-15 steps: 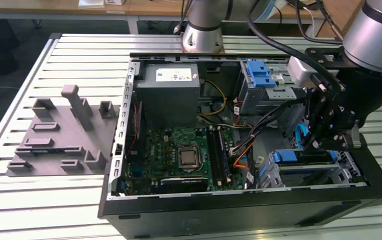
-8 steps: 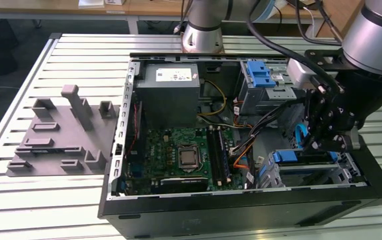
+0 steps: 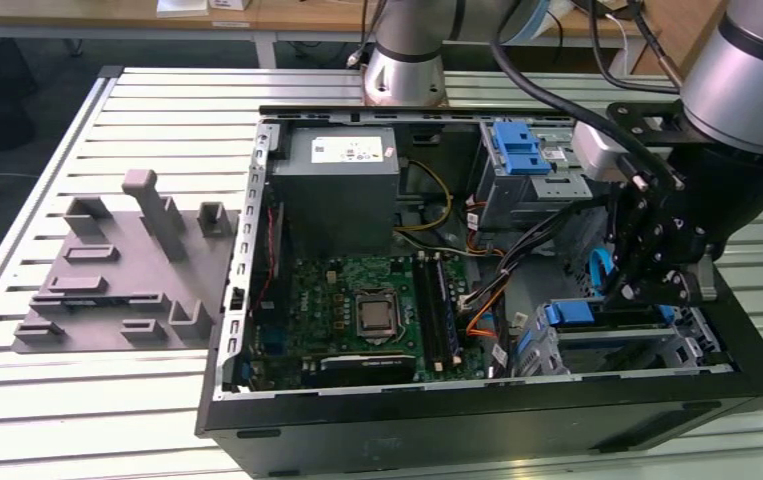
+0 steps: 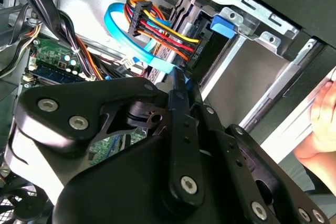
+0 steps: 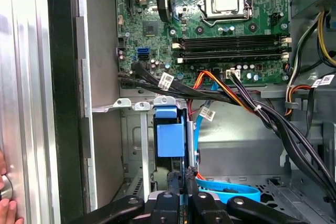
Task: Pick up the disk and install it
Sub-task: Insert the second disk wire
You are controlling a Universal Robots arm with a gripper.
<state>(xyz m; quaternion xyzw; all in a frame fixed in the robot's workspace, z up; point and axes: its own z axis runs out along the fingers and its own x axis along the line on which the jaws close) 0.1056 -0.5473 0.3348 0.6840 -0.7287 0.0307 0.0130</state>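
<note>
The disk stands on edge in the lower metal drive cage of the open computer case, with its blue end tab (image 3: 575, 313) facing up. Both wrist views show that blue tab (image 5: 170, 139) (image 4: 223, 26) seated between the cage rails, with a dark slab running back from it. My gripper (image 3: 648, 295) hangs inside the case just beyond the tab, over the disk's far end. Its two black fingers are pressed together with nothing between them (image 5: 182, 174) (image 4: 181, 77). The tips sit right at the disk's end; I cannot tell whether they touch it.
A blue flat cable (image 5: 226, 190) and coloured power wires (image 4: 157, 24) crowd the gripper. The motherboard (image 3: 368, 300), grey power-supply box (image 3: 341, 165) and upper cage with its blue latch (image 3: 521, 150) fill the case. A grey fixture (image 3: 128, 260) lies on the table. A person's hand (image 4: 323, 124) rests outside the case wall.
</note>
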